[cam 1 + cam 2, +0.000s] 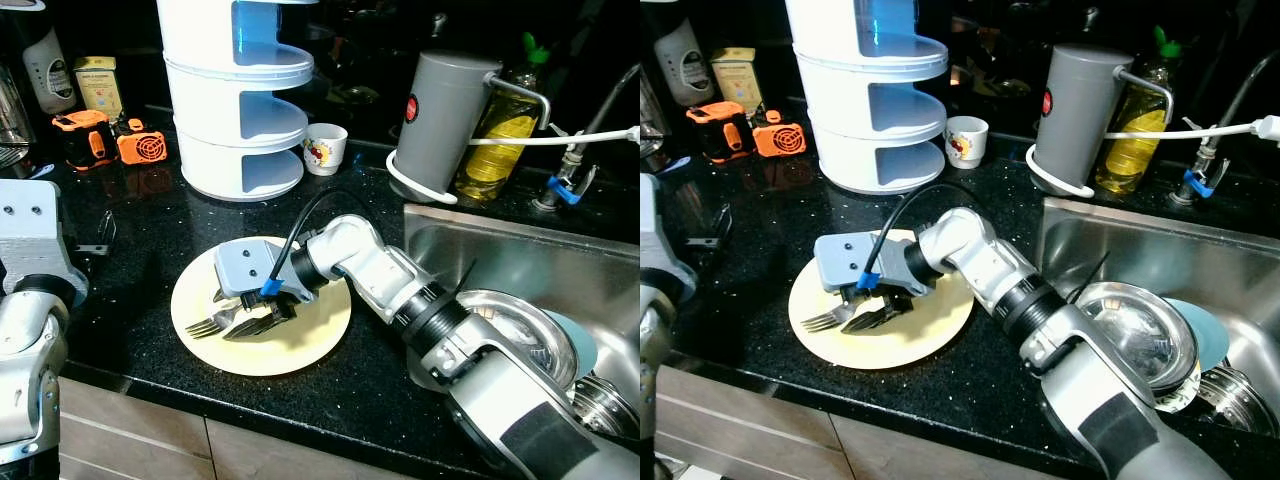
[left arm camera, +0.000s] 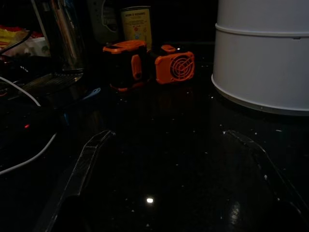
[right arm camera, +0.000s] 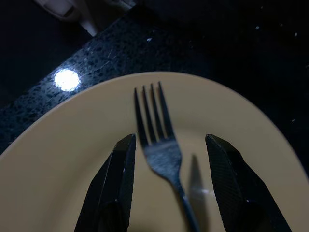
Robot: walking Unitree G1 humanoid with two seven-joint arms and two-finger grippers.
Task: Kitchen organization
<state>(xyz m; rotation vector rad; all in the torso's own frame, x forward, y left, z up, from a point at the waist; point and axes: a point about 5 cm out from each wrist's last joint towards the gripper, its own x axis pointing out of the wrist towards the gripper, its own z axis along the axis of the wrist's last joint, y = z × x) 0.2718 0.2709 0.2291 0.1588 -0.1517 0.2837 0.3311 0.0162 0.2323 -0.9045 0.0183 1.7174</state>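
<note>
You are early in the job, by the look of it. The fork (image 3: pixel 161 145) lies flat on the plate (image 1: pixel 310 345), which sits on the black surface (image 1: pixel 150 240) in front of the white tiered rack (image 1: pixel 240 110) and just beside the sink (image 1: pixel 500 255). Nothing on the plate has been lifted yet, and steel bowls (image 1: pixel 520 335) wait in the sink, so most of the tidying looks undone.

Your right gripper (image 3: pixel 169 183) is down over the plate with its fingers apart, one on each side of the fork's neck, not touching it as far as the wrist view shows. You are placed for a pinch, not yet holding anything.

The fork's long axis runs along the line of the fingers: tines (image 1: pixel 200 326) toward the plate's left rim, away from the sink, handle back under the gripper and hidden there.

Your left gripper (image 2: pixel 178 179) hangs low over the dark surface near the orange tools (image 2: pixel 149 67), fingers spread and empty.
</note>
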